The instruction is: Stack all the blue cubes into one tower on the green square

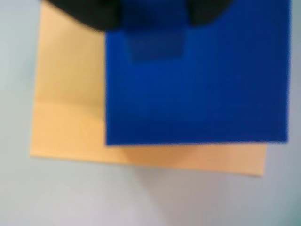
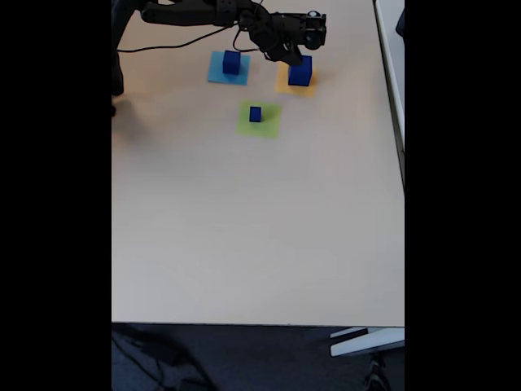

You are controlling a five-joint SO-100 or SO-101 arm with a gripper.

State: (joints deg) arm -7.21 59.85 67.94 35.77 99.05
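In the wrist view a large blue cube (image 1: 197, 94) sits very close beneath me on the orange-yellow square (image 1: 70, 94). The black gripper (image 1: 155, 19) shows blurred at the top edge, right over the cube's far side. In the fixed view the gripper (image 2: 295, 57) hangs at the top of that blue cube (image 2: 300, 73), which rests on the orange-yellow square (image 2: 285, 85). The jaws grip the cube. A small blue cube (image 2: 256, 114) stands on the green square (image 2: 270, 126). A medium blue cube (image 2: 232, 63) stands on a light-blue square (image 2: 216, 76).
The three coloured squares lie close together at the far end of the beige table (image 2: 260, 228). The arm (image 2: 195, 15) reaches in from the far left, with a black cable (image 2: 163, 45) trailing beside it. The table's right edge (image 2: 402, 163) is near.
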